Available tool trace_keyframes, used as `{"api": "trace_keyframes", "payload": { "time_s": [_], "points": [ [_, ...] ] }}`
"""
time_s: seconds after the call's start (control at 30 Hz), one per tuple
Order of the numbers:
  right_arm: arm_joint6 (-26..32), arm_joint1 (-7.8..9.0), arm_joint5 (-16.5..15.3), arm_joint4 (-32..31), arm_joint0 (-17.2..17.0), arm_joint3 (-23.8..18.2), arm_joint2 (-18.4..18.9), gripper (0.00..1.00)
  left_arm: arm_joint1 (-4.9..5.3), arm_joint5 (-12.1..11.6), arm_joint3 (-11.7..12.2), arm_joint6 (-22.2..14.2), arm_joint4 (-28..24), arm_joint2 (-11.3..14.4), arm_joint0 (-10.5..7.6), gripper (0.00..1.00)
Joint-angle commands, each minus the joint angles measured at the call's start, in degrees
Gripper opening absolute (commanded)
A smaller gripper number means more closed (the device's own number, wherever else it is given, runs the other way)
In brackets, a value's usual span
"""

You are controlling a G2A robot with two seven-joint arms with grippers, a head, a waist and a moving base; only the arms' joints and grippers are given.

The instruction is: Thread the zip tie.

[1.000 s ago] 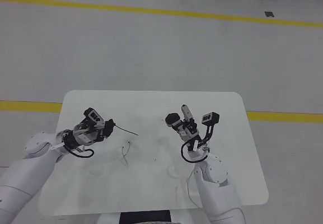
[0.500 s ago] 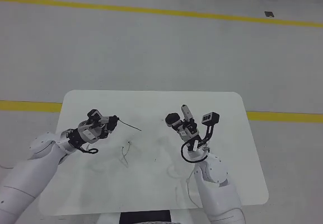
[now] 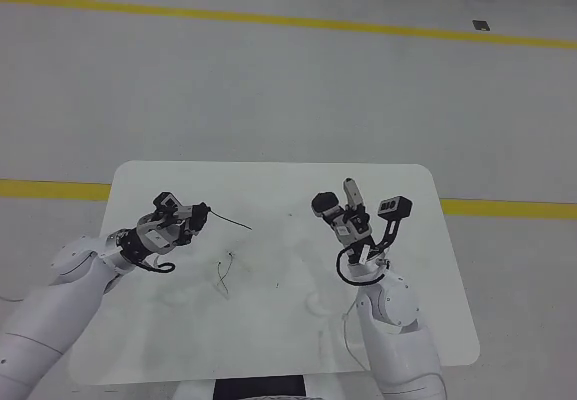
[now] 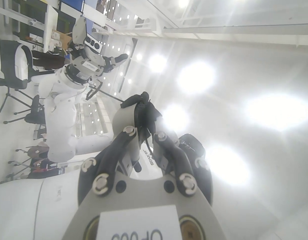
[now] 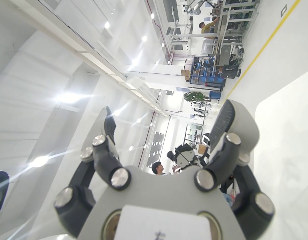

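Nearest me, a thin dark strand [image 3: 224, 272] lay loose on the white table [image 3: 268, 330]. Just beyond it, the left gripper [image 3: 201, 214] was pinched tight on one end of the black zip tie [image 3: 230, 221], whose tail stuck out toward the table's middle. The right gripper [image 3: 335, 196] hung well apart from it, fingers spread wide, and a yellow floor line [image 3: 508, 208] ran behind.

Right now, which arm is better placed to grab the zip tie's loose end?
The right, probably. The right gripper is open and empty, and the loose end of the zip tie points toward it. The left gripper is shut on the tie, so it is busy holding.
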Motion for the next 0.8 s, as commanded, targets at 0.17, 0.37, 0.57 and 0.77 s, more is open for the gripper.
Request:
{"api": "trace_keyframes", "payload": {
  "time_s": [0.17,0.37,0.57,0.77],
  "points": [
    [-0.98,0.00,0.00,-0.72,-0.43,-0.07,0.58,1.00,-0.05,-0.01,-0.59,1.00,0.31,0.13,0.00,0.00],
    [-0.98,0.00,0.00,-0.72,-0.43,-0.07,0.58,1.00,0.22,3.70,-5.65,5.74,4.18,-0.17,0.50,0.00],
    [-0.98,0.00,0.00,-0.72,-0.43,-0.07,0.58,1.00,0.46,5.01,-8.94,7.48,4.26,-1.58,1.88,0.00],
    [-0.98,0.00,0.00,-0.72,-0.43,-0.07,0.58,1.00,0.46,5.01,-8.94,7.48,4.26,-1.58,1.88,0.00]
  ]
}}
